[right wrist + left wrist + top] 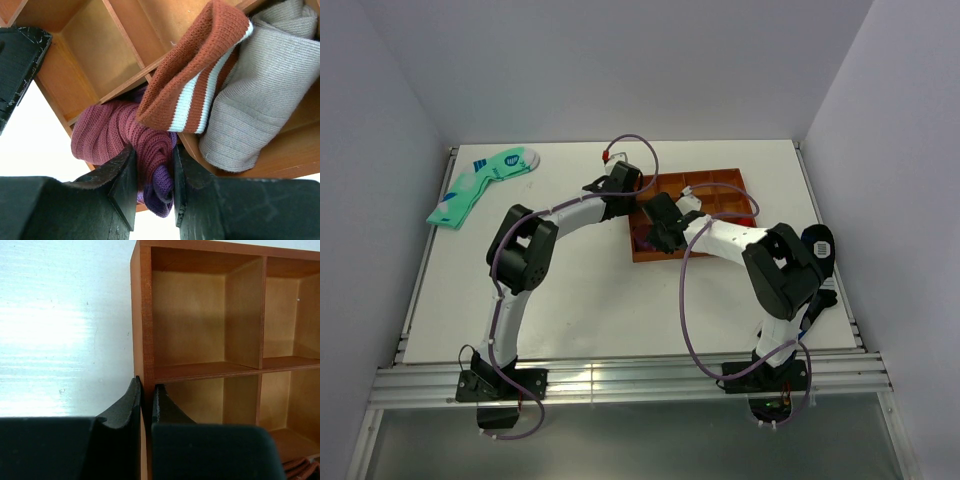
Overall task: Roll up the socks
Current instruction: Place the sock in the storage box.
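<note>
Maroon socks (125, 140) are bunched into a lumpy roll and sitting in the corner compartment of the wooden organizer (142, 315), the corner on its left side nearest the arms. The purple toe end pokes out toward the camera. The right gripper (154, 165) has a finger on either side of that purple end. The knit fills the gap between them, so I'd call it a pinch on the bundle (how firm a pinch, I can't say). The left gripper (147, 397) is clamped down on the organizer's outer wall, one finger inside and one outside, presumably to keep the box from sliding.

What could go wrong from here, as I see it:

- The roll looks loose. If the right fingers let go with the purple end untucked, I'd expect the maroon socks to spring open.
- The rust-and-white striped sock (195, 75) droops over the divider right onto the bundle, with a beige sock (260, 90) crammed next to it. Any pull upward could snag the striped one and drag it out too.
- If the left pinch slips off that thin wall, the whole organizer could shift or tip under the right arm's pushing.
</note>
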`<state>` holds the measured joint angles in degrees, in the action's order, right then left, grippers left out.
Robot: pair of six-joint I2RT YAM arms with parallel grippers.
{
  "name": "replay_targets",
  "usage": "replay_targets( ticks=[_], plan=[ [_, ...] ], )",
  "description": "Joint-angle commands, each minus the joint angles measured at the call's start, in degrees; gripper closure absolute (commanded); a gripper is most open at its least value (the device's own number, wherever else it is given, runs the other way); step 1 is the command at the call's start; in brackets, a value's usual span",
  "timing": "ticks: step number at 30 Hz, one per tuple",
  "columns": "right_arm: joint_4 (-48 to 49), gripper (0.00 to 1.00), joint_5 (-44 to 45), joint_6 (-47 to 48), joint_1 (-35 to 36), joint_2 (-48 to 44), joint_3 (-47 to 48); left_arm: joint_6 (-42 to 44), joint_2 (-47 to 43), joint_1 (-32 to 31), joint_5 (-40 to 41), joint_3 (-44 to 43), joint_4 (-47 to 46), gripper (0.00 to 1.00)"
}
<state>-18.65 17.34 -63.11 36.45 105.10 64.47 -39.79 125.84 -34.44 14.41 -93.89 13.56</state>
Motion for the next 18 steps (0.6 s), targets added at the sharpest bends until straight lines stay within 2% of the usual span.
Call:
replay_targets(
  ticks=[1, 4, 7, 18],
  plan=[
    [-16.5, 0.71, 2.3, 5.4, -0.9, 5.4, -5.7, 0.3, -2.4, 2.4, -2.7, 0.5, 6.7, 0.96],
    [-17.2, 0.58, 2.1, 5.5, -0.9, 4.1, -5.1, 0.2, -2.1, 2.4, -1.9, 0.5, 7.4, 0.97],
    [-18.0, 0.52, 0.9, 5.9, -0.9, 3.0, -4.0, -0.2, -1.7, 2.6, -1.4, 0.4, 8.0, 0.97],
    [-21.0, 0.39, 0.3, 5.8, -0.5, -1.6, -1.4, -1.0, -0.6, 3.2, -1.1, -0.8, 9.8, 0.99]
  ],
)
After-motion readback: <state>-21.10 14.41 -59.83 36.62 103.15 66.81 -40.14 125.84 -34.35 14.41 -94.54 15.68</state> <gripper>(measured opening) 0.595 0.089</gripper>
